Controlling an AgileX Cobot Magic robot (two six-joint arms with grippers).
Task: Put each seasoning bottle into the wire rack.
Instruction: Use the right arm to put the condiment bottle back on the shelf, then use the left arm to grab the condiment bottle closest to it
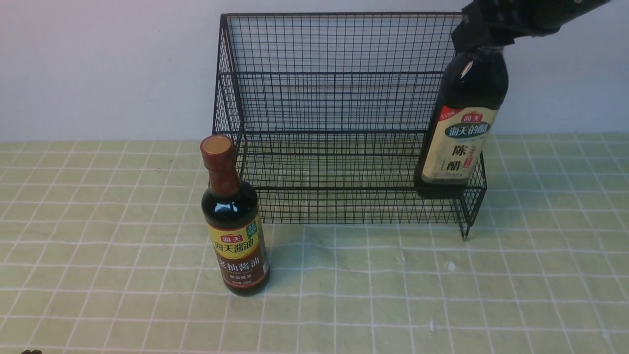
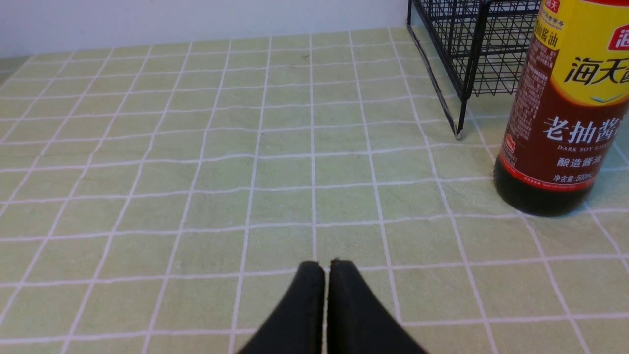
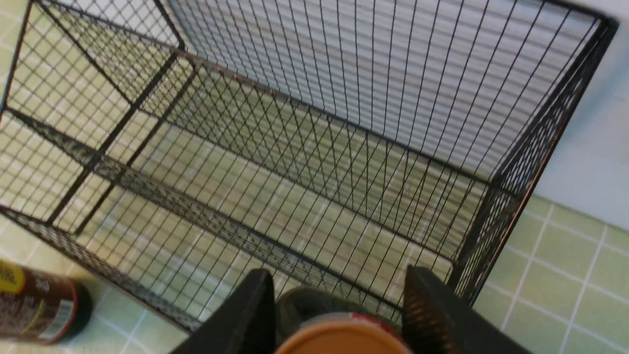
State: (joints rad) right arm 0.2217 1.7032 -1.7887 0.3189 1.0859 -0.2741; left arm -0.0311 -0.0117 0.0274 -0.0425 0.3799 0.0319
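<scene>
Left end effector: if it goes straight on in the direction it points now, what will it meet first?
Probably nothing close: ahead of the left end effector lies only tablecloth up to the wall. The soy sauce bottle and wire rack stand off to one side. Its height is unclear.

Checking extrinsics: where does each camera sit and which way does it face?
Front view: between the arms, facing forward at wire rack, soy sauce bottle, vinegar bottle; right gripper shows top right.
Left wrist view: low over the tablecloth, facing along it; shut left gripper shows.
Right wrist view: above the wire rack, facing down into it; fingers flank the vinegar bottle's cap.
Shared: all see soy sauce bottle and wire rack.
</scene>
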